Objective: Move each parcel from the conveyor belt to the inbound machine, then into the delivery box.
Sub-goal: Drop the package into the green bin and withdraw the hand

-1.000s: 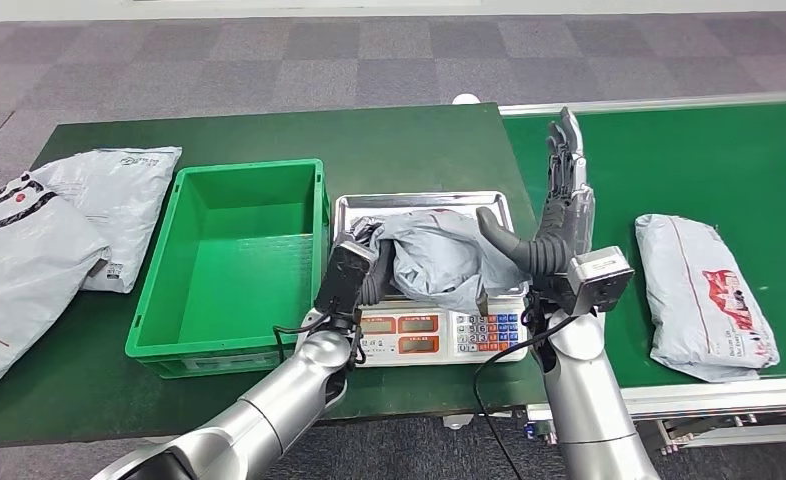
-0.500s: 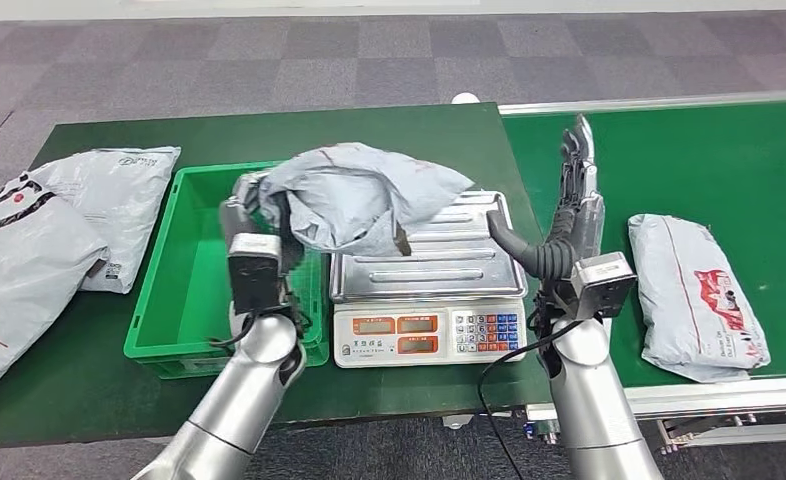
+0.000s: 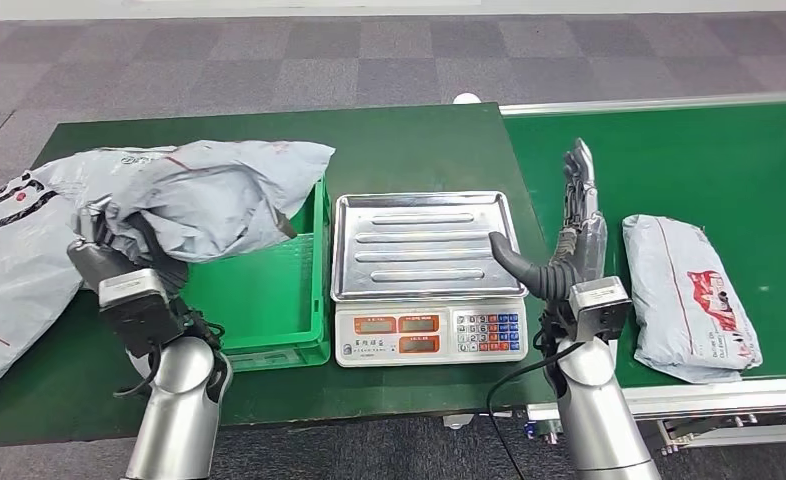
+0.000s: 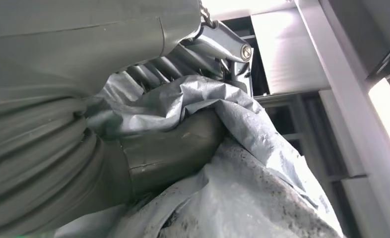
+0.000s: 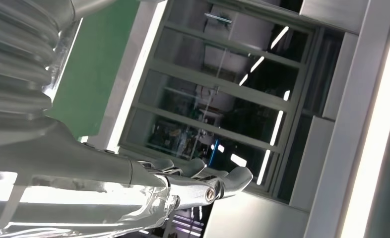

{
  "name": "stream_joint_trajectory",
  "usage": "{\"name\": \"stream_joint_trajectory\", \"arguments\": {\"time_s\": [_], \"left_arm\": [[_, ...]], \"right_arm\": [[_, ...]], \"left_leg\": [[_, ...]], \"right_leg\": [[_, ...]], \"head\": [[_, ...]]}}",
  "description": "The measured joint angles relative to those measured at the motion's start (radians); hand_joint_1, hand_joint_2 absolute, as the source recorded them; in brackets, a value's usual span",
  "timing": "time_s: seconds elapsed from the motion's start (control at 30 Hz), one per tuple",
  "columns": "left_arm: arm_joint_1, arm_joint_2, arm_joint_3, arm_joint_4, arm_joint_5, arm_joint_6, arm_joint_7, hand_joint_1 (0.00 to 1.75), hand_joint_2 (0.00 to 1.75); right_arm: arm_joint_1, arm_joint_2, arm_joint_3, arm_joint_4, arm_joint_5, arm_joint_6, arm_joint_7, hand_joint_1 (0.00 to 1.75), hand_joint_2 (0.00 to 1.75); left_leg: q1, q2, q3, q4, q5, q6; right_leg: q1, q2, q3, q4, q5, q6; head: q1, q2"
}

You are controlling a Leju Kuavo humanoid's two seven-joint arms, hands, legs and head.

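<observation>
Because the weighing step looks finished, the left hand [image 3: 119, 255], low at the frame's left, grips a crumpled grey parcel [image 3: 204, 195] above the green delivery box [image 3: 304, 345], probably to drop it inside. Right of centre, the right hand [image 3: 569, 235] stands with fingers spread, holding nothing, beside the scale's bare tray [image 3: 424, 245]. Farther right, a second parcel [image 3: 689, 295] lies on the conveyor belt [image 3: 669, 160], likely next.
</observation>
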Motion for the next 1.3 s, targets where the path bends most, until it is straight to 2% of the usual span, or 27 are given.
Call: {"name": "stream_joint_trajectory", "arguments": {"time_s": [0.13,0.23,0.43,0.7,0.73,0.83,0.87,0.93,1.0,1.07,1.17,1.23,1.3], "left_arm": [[-0.030,0.034,-0.010,0.227,-0.162,-0.102,0.203,1.75,1.75],[-0.042,0.047,-0.027,0.343,-0.226,-0.159,0.270,1.75,1.75],[-0.079,0.059,-0.063,0.459,-0.268,-0.210,0.319,1.75,1.75],[-0.104,0.066,-0.084,0.508,-0.316,-0.252,0.376,1.75,1.75],[-0.107,0.066,-0.084,0.512,-0.320,-0.243,0.385,1.64,1.75],[-0.116,0.065,-0.084,0.527,-0.321,-0.217,0.394,0.33,1.75],[-0.118,0.065,-0.084,0.531,-0.318,-0.208,0.391,0.00,1.75],[-0.117,0.064,-0.079,0.534,-0.289,-0.163,0.360,0.00,1.75],[-0.110,0.060,-0.061,0.526,-0.218,-0.088,0.285,0.00,0.87],[-0.098,0.050,-0.025,0.495,-0.130,-0.023,0.176,0.00,0.00],[-0.072,0.023,0.054,0.420,-0.019,0.009,0.014,0.00,0.00],[-0.051,0.012,0.082,0.368,0.049,0.009,-0.033,0.00,0.00],[-0.028,0.010,0.086,0.311,0.089,0.010,-0.043,0.00,0.00]], "right_arm": [[0.006,0.000,0.000,-0.008,0.007,-0.007,-0.005,0.00,1.75],[0.012,-0.001,0.000,-0.013,0.013,-0.003,-0.003,0.00,1.75],[0.013,-0.002,0.000,-0.022,0.017,-0.001,0.001,0.00,1.75],[0.021,-0.004,0.000,-0.031,0.029,0.007,0.008,0.00,1.75],[0.024,-0.004,0.000,-0.034,0.031,0.008,0.010,0.00,1.75],[0.032,-0.004,-0.001,-0.041,0.037,0.011,0.012,0.00,1.75],[0.034,-0.004,-0.001,-0.043,0.037,0.011,0.012,0.00,1.75],[0.037,-0.004,-0.001,-0.046,0.039,0.011,0.015,0.00,1.75],[0.041,-0.004,-0.001,-0.047,0.043,0.011,0.019,0.00,1.75],[0.045,-0.003,-0.001,-0.048,0.044,0.009,0.023,0.00,1.75],[0.046,-0.003,-0.001,-0.048,0.044,0.004,0.027,0.00,1.75],[0.045,-0.003,-0.001,-0.047,0.041,0.002,0.032,0.00,1.75],[0.044,-0.004,-0.001,-0.044,0.038,0.001,0.039,0.00,1.75]], "left_leg": [[0.000,0.003,0.000,0.000,0.001,0.000],[0.000,0.006,0.000,0.000,0.001,-0.001],[-0.001,0.005,-0.001,0.000,0.000,0.000],[0.000,0.003,0.000,0.000,0.000,0.000],[0.000,0.003,0.000,0.000,0.000,0.000],[0.000,0.002,0.000,0.000,0.000,0.001],[0.000,0.002,0.000,0.000,0.000,0.001],[0.000,0.003,0.000,0.000,0.001,0.001],[0.000,0.003,0.000,0.000,0.001,0.000],[0.000,0.003,0.000,0.000,0.001,0.000],[0.000,0.003,0.000,0.000,0.001,0.000],[0.000,0.003,0.000,0.000,0.000,-0.001],[0.000,0.003,0.000,0.000,0.000,-0.001]], "right_leg": [[0.000,0.003,-0.001,0.000,0.001,-0.001],[0.000,0.007,-0.003,0.000,0.003,0.000],[0.000,0.006,-0.002,0.000,0.002,-0.001],[0.000,0.003,0.000,0.000,0.001,0.000],[0.000,0.002,0.000,0.000,0.001,0.000],[0.000,0.002,0.001,0.000,0.001,0.000],[0.000,0.002,0.001,0.000,0.001,0.000],[0.000,0.002,0.001,0.000,0.001,0.000],[0.000,0.002,0.001,0.000,0.002,0.000],[0.000,0.002,0.001,0.000,0.002,-0.001],[0.000,0.003,0.000,0.000,0.002,-0.001],[0.000,0.003,0.000,0.000,0.001,-0.001],[0.000,0.003,0.000,0.000,0.001,0.000]], "head": [[0.000,0.000],[0.000,0.000],[0.000,0.000],[0.000,0.000],[0.000,0.000],[0.000,0.000],[0.000,0.000],[0.000,0.000],[0.000,0.000],[0.000,0.000],[0.000,0.000],[0.000,0.000],[0.000,0.000]]}}
